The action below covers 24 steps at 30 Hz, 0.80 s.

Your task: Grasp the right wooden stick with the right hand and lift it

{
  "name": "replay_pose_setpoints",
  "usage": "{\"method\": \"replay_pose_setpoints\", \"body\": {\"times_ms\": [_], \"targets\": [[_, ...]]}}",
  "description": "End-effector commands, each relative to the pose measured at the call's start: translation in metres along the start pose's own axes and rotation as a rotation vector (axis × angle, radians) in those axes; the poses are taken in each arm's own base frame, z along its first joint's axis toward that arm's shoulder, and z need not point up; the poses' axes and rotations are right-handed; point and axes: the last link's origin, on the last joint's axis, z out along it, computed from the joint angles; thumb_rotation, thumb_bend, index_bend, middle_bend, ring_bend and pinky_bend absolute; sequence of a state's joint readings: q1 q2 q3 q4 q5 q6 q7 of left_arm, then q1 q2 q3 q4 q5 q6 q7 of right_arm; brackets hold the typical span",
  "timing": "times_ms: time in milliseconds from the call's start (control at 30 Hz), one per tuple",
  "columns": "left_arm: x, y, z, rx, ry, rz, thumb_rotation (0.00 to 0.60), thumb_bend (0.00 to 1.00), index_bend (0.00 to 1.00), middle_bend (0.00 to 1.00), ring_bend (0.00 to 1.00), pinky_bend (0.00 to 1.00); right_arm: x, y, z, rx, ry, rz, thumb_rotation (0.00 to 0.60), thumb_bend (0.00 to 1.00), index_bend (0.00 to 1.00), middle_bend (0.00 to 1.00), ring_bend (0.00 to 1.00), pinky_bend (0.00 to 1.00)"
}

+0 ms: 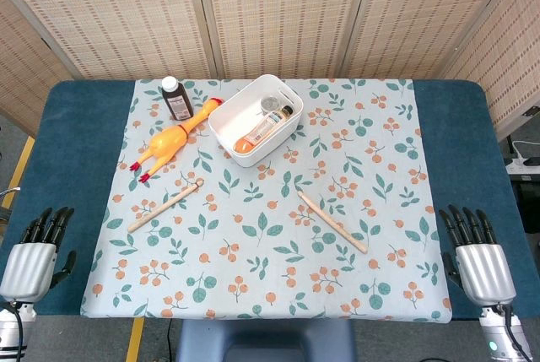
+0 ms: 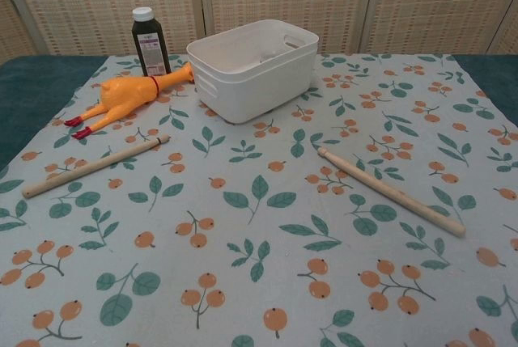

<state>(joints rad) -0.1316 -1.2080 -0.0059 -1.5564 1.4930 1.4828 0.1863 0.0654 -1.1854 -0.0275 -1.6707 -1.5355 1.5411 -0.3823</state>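
Hands are empty, fingers spread: our right hand [image 1: 479, 259] near the table edge, well apart from the right pale wooden stick [image 1: 332, 221] lying diagonally on the leaf-printed cloth [image 1: 278, 278]; left hand [image 1: 32, 252] moving.

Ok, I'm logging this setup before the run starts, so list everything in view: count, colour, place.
right wooden stick: 1, pale wood, right of centre on the cloth, untouched
left wooden stick: 1, pale wood, left part of the cloth
rubber chicken: 1, yellow-orange, far left
bottle: 1, dark with white cap, behind the chicken
bin: 1, white, far centre, holding small items
tablecloth: 1, pale with leaf print, over the blue table
left hand: 1, near left edge, open
right hand: 1, near right edge, open
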Motion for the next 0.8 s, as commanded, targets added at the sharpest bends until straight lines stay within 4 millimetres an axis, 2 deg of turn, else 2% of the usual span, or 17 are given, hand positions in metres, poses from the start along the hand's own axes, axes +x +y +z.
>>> {"method": "replay_pose_setpoints", "body": {"times_ms": [33,167,367,467,600,800], "targets": [[-0.005,0.007,0.004,-0.02,-0.002,-0.023,0.6,0.45,0.0,0.09,0.03,0.16,-0.001,-0.002,0.0,0.005,-0.002,0.002,0.6,0.41,0.0,0.03,0.0,0.0],[-0.022,0.027,0.02,-0.064,-0.026,-0.07,0.6,0.45,0.01,0.12,0.03,0.16,-0.004,-0.007,0.005,0.02,-0.003,-0.004,0.6,0.41,0.0,0.03,0.0,0.0],[-0.057,0.08,0.07,-0.106,-0.077,0.035,0.6,0.45,0.05,0.15,0.05,0.17,-0.009,-0.009,0.021,0.02,-0.017,-0.001,0.6,0.41,0.0,0.03,0.0,0.0],[-0.07,0.1,0.093,-0.092,-0.073,0.091,0.6,0.44,0.09,0.17,0.06,0.18,-0.01,-0.006,0.027,0.016,-0.025,-0.003,0.6,0.41,0.0,0.03,0.0,0.0],[-0.082,0.114,0.111,-0.056,-0.082,0.139,0.6,0.44,0.13,0.19,0.07,0.19,-0.009,-0.001,0.031,0.006,-0.026,-0.006,0.6,0.41,0.0,0.03,0.0,0.0],[-0.097,0.12,0.124,-0.018,-0.126,0.212,0.6,0.43,0.15,0.19,0.07,0.19,-0.007,0.005,0.033,-0.007,-0.026,-0.008,0.6,0.41,0.0,0.03,0.0,0.0]]}}
